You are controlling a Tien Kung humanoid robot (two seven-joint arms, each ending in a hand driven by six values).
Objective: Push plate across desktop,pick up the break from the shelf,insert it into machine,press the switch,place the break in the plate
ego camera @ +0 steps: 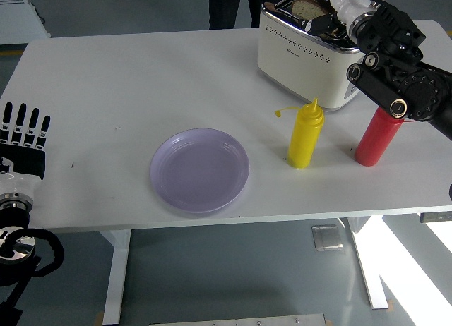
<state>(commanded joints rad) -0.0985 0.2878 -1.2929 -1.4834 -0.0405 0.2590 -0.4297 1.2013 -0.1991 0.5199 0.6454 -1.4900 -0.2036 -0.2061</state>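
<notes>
Bread (305, 6) in toaster (311, 54), robot hand (337, 5) beside

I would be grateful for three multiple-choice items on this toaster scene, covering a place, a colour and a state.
1. Where is the bread?
A. On the plate
B. In the toaster slot
C. Beside the red bottle

2. What colour is the bottle nearest the plate?
A. Yellow
B. Green
C. Blue

3. How is the left robot hand?
A. Gripping the plate
B. Fingers spread, holding nothing
C. Pressing the toaster's switch

Answers: 1 B, the slice pokes from the slot; 2 A, the yellow bottle stands right of the plate; 3 B, it rests at the table's left edge.
</notes>
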